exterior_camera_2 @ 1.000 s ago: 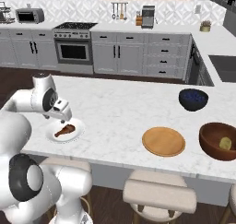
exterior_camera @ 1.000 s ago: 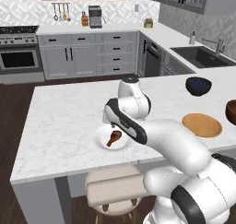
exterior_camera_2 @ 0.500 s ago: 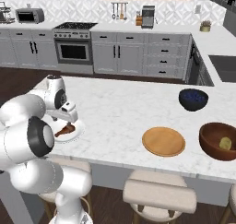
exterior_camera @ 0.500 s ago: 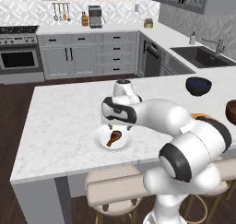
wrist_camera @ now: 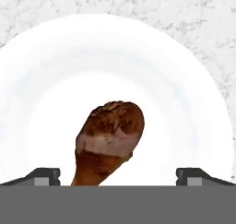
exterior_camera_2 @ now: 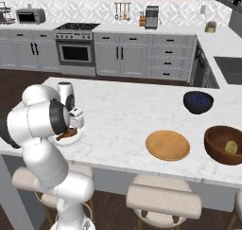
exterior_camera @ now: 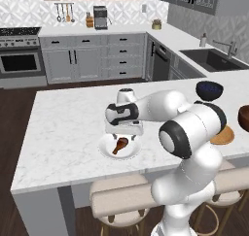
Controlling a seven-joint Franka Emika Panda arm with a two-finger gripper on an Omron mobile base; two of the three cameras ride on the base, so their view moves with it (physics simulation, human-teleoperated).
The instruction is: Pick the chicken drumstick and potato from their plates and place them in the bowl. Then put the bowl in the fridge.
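Reaching for the chicken drumstick (wrist_camera: 109, 138)
Spread-apart fingers (wrist_camera: 42, 174) are flanking it on the white plate (wrist_camera: 184, 94); descending and clenching comes next.

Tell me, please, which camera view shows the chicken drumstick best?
The hand view: the chicken drumstick lies large on the white plate. The left base view shows it small; the right base view shows it partly hidden behind the arm.

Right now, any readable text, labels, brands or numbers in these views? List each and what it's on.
None can be read.
The white plate, chicken drumstick, wooden plate, reddish-brown bowl and blue bowl carry no markings.
Microwave and coffee machine on the back counter: too small to tell whether they carry any label.
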